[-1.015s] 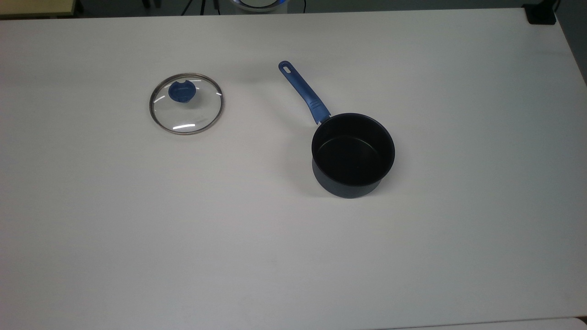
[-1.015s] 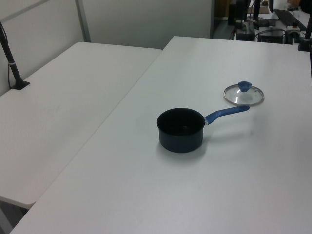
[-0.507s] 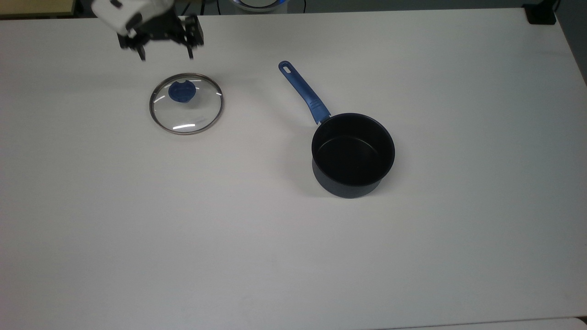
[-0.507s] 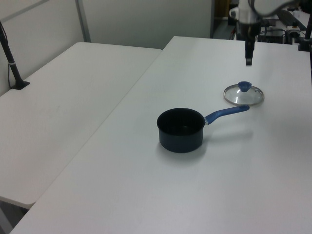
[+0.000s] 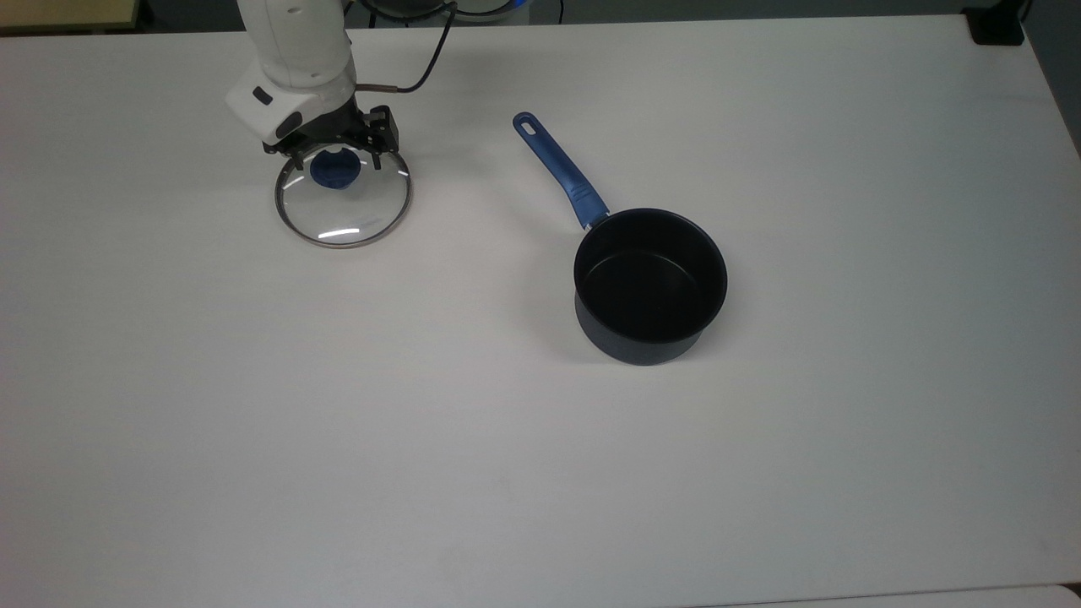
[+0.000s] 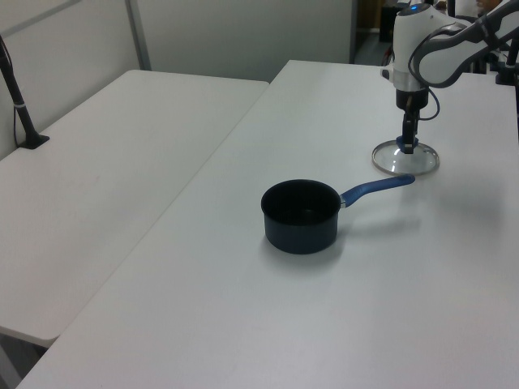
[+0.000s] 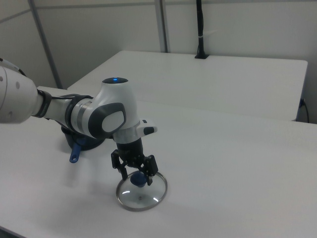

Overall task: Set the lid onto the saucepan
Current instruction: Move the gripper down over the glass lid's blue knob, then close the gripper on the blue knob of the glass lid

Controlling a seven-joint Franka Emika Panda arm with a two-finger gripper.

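My gripper (image 5: 332, 160) hangs straight down over the lid (image 5: 343, 203), which lies flat on the white table (image 5: 540, 464) toward the top view's left. My fingers (image 7: 148, 167) are spread apart, one on each side of the blue knob (image 5: 334, 171), and in the right view they reach down to about the height of the knob without closing on it; whether either one touches the knob I cannot tell. In the left view my gripper (image 6: 408, 143) comes down onto the lid (image 6: 405, 160) from above, my white arm (image 6: 430, 57) curving in from the left view's upper right. In the right view the lid (image 7: 141, 195) sits on the table just below my gripper (image 7: 136, 171), its glass catching a few bright reflections and its thin metal rim unbroken all the way round. The saucepan (image 5: 650, 287) stands upright and uncovered, well apart from the lid toward the top view's right, its dark inside bare. Its long blue handle (image 5: 557, 169) points up and to the top view's left, slot end away from the pot. In the left view the saucepan (image 6: 301, 215) stands nearer the camera than the lid, and the tip of its handle (image 6: 379, 187) ends near the lid's rim.
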